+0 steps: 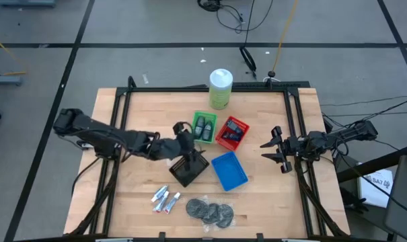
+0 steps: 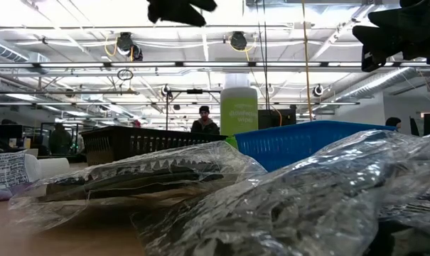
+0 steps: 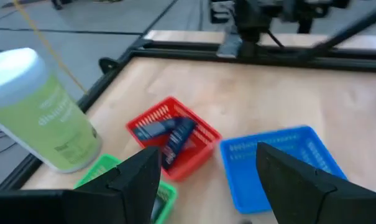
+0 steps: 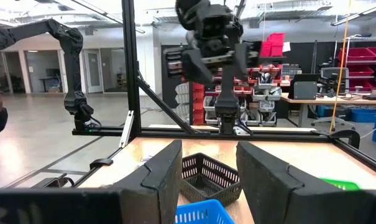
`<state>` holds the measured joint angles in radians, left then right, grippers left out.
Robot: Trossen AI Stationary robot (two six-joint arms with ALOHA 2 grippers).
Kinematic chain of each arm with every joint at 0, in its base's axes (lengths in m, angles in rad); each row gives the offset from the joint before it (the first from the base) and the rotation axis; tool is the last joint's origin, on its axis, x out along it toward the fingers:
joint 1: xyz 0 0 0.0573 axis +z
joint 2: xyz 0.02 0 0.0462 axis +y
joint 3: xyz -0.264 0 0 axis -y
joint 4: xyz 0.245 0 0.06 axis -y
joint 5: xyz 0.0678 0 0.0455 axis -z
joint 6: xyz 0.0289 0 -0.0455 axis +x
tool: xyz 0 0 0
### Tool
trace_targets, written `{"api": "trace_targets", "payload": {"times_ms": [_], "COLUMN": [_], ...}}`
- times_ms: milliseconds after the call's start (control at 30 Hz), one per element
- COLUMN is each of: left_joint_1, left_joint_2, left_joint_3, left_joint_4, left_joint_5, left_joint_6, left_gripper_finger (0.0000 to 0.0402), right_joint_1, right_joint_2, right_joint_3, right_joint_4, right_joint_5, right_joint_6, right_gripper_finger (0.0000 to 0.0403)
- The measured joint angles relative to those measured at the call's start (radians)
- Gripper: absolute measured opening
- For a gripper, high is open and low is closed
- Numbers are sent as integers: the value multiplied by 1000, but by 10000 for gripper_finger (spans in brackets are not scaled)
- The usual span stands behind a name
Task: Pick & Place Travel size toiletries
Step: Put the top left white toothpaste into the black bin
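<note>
Two dark grey bottles lie in the green tray (image 1: pixel 204 128), and navy flat packs (image 3: pixel 172 135) lie in the red tray (image 1: pixel 231 132). The blue tray (image 1: pixel 229 170) and the black tray (image 1: pixel 190 169) hold nothing that I can see. White tubes (image 1: pixel 164 199) and grey discs (image 1: pixel 210 211) in clear wrap lie flat on the table near its front edge. My left gripper (image 3: pixel 206 165) hangs open over the black tray's far side, pointing toward the red and blue trays, nothing between its fingers. My right gripper (image 1: pixel 278 149) waits open at the table's right edge.
A tall pale-green canister (image 1: pixel 220 89) with a white lid stands at the far edge behind the green tray. A black frame (image 1: pixel 190 89) rims the table. Bare wood lies between the trays and my right gripper. People stand in the room beyond the table.
</note>
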<state>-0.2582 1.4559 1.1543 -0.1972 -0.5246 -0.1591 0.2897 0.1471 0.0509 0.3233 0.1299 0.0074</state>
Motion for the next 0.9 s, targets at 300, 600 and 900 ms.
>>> {"api": "trace_targets", "payload": {"times_ms": [300,600,900], "left_joint_1": [-164,-251,-242], "left_joint_2": [-69,-128,-298], "left_joint_3": [4,-106,-392], "left_joint_4": [-91,-218,20], "left_joint_5": [-198,-396,-306], "left_joint_6": [-40,-199,-243], "left_gripper_finger": [253,253,253], "right_joint_1": [0,0,0], "right_joint_2": [0,0,0], "right_joint_3": [0,0,0], "right_joint_4": [0,0,0], "right_joint_5": [0,0,0], "right_joint_6": [0,0,0], "right_gripper_finger": [142,141,141]}}
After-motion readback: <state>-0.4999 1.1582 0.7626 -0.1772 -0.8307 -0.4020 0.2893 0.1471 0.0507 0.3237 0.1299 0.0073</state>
